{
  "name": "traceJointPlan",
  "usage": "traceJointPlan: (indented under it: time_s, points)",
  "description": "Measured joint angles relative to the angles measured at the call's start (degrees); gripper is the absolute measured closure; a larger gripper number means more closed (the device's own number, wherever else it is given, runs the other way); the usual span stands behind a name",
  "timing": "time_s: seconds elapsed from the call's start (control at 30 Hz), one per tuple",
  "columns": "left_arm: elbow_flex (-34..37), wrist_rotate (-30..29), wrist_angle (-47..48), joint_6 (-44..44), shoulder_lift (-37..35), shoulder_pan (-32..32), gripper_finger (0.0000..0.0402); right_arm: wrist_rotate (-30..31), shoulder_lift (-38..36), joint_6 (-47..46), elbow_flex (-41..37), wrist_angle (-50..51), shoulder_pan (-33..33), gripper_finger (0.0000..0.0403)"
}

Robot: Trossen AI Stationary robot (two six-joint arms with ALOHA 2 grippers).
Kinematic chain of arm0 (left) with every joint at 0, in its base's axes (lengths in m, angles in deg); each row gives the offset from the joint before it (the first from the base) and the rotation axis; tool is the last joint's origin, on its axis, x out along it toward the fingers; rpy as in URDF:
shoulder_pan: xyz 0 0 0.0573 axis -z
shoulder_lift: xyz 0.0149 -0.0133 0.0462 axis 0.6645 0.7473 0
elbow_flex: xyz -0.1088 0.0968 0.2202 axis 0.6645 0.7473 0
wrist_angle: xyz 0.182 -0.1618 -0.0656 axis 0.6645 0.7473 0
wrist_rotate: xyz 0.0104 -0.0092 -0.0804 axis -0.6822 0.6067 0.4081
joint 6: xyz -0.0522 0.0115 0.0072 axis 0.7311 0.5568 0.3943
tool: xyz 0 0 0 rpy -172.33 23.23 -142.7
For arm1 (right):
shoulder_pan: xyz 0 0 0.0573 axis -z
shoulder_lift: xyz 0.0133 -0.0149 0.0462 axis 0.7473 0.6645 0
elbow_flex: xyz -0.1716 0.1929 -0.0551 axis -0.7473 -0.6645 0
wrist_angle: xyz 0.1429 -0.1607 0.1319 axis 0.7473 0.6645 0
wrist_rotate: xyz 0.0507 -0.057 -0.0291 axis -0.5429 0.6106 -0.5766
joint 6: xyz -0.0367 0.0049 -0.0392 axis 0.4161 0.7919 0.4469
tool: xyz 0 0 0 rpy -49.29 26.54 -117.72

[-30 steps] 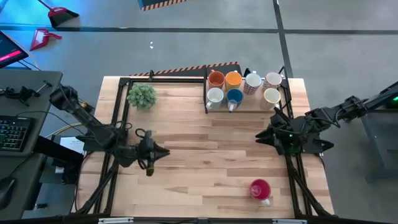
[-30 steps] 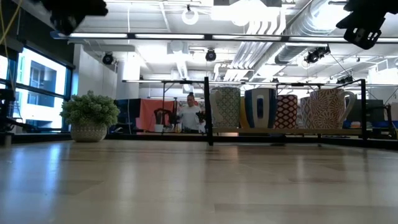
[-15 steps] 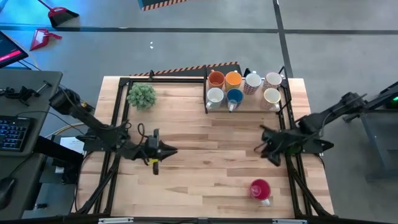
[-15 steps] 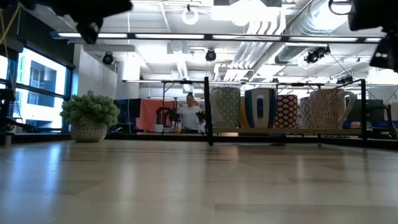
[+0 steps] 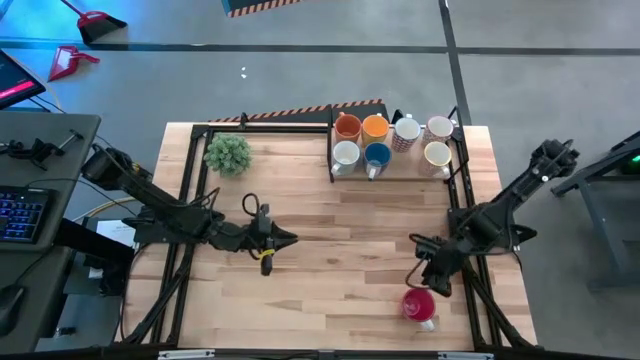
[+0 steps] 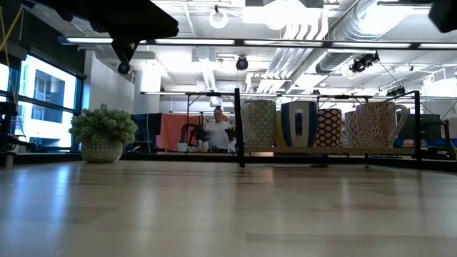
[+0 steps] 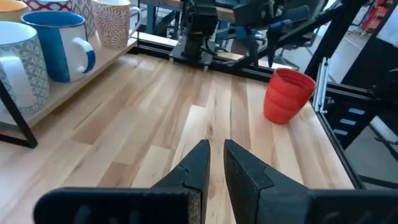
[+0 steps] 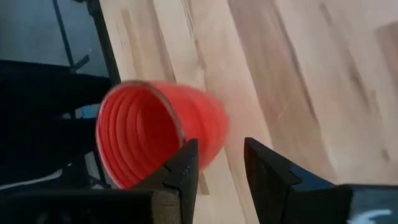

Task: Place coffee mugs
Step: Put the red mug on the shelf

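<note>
Our right pincer (image 5: 424,272) hangs just above the red mug (image 5: 419,304), near the table's (image 5: 330,270) front right edge. In the right wrist view its two fingers (image 8: 180,168) stand apart with a gap between them and nothing in it, and the mug's rim (image 8: 134,134) sits just beyond one fingertip. We are not touching it yet.

The red mug stands alone, well apart from the other mugs (image 5: 376,154), which are grouped on the rack (image 5: 400,175) at the table's far right. From the left wrist view it stands upright with its mouth up (image 7: 288,95).

We judge it to be glazed ceramic: stiff, fairly heavy for its size, smooth enough to slip, and liable to chip if knocked or dropped. It looks ribbed inside and tapers toward the base. The wall at the rim seems the best hold, one finger inside and one outside, pinched firmly. Its handle shows as a pale bit at its front side in the high view; we would keep clear of it.

Our left pincer (image 5: 283,240) waits over the middle of the table, fingers (image 7: 198,171) nearly together and empty.
</note>
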Motion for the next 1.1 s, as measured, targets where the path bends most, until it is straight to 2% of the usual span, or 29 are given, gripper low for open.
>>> traceJointPlan:
  time_s: [0.17,0.47,0.73,1.1]
  points:
    - [-0.7,0.2,1.9,0.0,-0.2,-0.3,0.0359,2.6,3.2,-1.4,3.6,1.7,-3.0,0.0295]
    - [-0.7,0.7,1.9,1.1,-0.2,-0.3,0.0355,8.0,10.4,0.5,13.0,11.9,-6.1,0.0295]
    - [-0.7,1.6,1.9,1.1,-0.2,-0.3,0.0355,6.7,18.8,2.2,16.3,12.5,-6.6,0.0295]
    - [-0.7,1.6,1.9,1.0,-0.2,-0.3,0.0355,5.1,24.8,2.7,17.9,10.7,-6.7,0.0295]
